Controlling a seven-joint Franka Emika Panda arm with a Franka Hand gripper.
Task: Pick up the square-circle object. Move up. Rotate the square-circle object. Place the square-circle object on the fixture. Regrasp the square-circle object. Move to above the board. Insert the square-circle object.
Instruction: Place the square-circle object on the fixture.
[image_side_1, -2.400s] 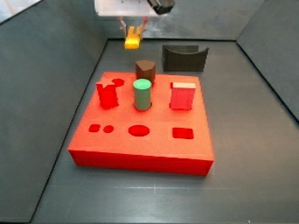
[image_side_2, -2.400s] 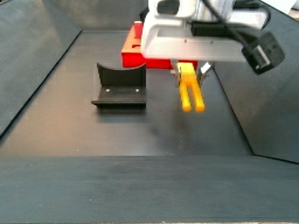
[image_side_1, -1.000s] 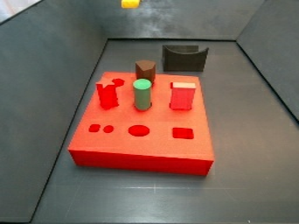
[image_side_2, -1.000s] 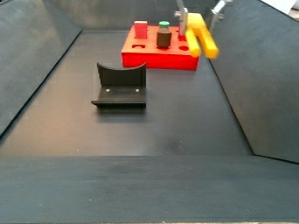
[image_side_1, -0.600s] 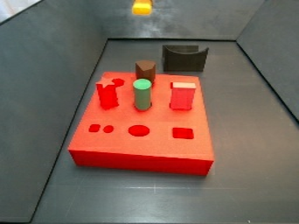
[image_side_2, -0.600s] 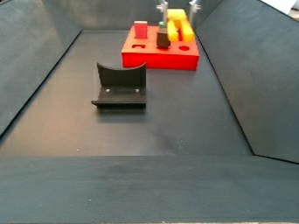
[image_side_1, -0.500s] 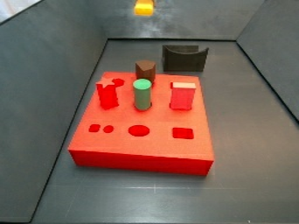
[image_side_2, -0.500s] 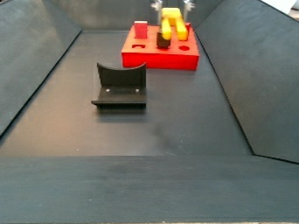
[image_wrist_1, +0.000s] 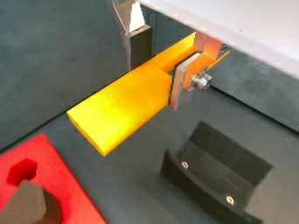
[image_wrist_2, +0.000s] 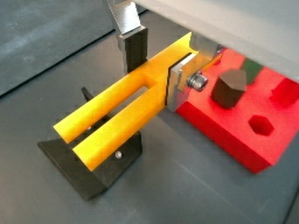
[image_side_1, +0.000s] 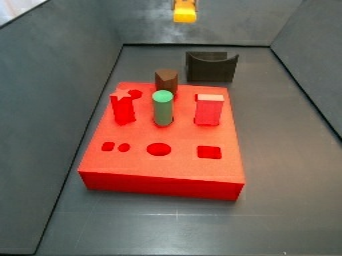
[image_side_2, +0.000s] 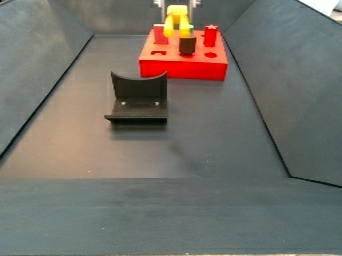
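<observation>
My gripper (image_wrist_1: 162, 59) is shut on the square-circle object (image_wrist_1: 122, 107), a slim yellow-orange peg that lies level between the silver fingers (image_wrist_2: 177, 80) and shows slotted in a wrist view (image_wrist_2: 114, 116). In both side views the peg shows, high at the frame's upper edge (image_side_1: 185, 11) (image_side_2: 175, 16); the gripper body is out of frame there. The dark fixture (image_side_1: 211, 66) with its U cut stands on the floor behind the red board (image_side_1: 163, 150), well below the peg. It also shows in both wrist views (image_wrist_1: 222, 179) (image_wrist_2: 91, 171). The board (image_side_2: 185, 55) bears upright pegs.
On the board stand a brown peg (image_side_1: 166, 81), a green cylinder (image_side_1: 163, 107) and two red blocks (image_side_1: 207, 109) (image_side_1: 124, 106). Dark sloping bin walls (image_side_1: 54, 60) close in the floor on all sides.
The peg has been lifted to the side view's frame top, turned level, and carried sideways; in the opposite side view it has moved from the near right to far back above the board.
</observation>
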